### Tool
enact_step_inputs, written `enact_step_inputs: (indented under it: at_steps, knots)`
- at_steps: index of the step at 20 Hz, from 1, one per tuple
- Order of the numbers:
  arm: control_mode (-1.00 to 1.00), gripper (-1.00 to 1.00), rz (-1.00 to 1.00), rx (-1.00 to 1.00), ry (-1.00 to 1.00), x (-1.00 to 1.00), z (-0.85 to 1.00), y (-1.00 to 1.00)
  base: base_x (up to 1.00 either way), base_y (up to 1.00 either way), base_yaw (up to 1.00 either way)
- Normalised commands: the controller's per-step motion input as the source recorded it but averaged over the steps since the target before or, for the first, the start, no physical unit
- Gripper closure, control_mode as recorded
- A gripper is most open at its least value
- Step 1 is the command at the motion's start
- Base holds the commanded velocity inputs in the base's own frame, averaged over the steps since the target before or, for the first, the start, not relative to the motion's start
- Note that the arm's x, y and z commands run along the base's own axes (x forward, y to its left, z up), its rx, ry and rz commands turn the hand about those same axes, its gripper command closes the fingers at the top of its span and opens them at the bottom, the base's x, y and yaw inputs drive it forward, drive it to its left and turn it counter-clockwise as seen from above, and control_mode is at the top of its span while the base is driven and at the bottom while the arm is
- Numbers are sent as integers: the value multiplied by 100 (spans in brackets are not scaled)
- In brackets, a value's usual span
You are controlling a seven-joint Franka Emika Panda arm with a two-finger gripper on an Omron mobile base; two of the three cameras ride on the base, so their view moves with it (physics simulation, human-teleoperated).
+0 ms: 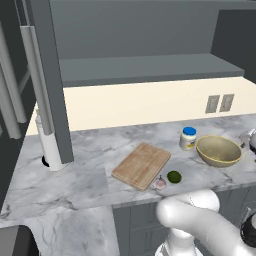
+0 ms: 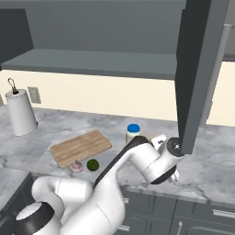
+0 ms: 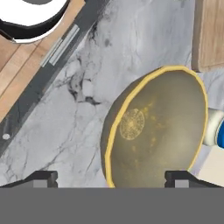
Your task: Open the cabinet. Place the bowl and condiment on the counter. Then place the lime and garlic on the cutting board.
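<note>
Marble counter is carrying the bowl beside the condiment; the gripper is hanging spread above it, seemingly clear.

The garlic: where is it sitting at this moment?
In the left base view the garlic lies on the marble counter near its front edge, between the cutting board corner and the lime.

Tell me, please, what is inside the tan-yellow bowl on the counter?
Nothing: the bowl looks empty in the hand view, only its speckled inner surface showing. The near edge of its rim is cut off at the bottom there, so that strip cannot be checked.
</note>
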Motion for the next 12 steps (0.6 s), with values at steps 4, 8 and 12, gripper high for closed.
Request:
enact_step_inputs:
  at_steps: [4, 8, 12]
  knots:
    - [-100, -100, 0, 0, -6, -45, 52, 51, 0, 0, 0]
    - [-100, -100, 0, -5, 0, -25, 45, 77, 0, 0, 0]
    - [-100, -100, 1, -9, 1, -19, 45, 63, 0, 0, 0]
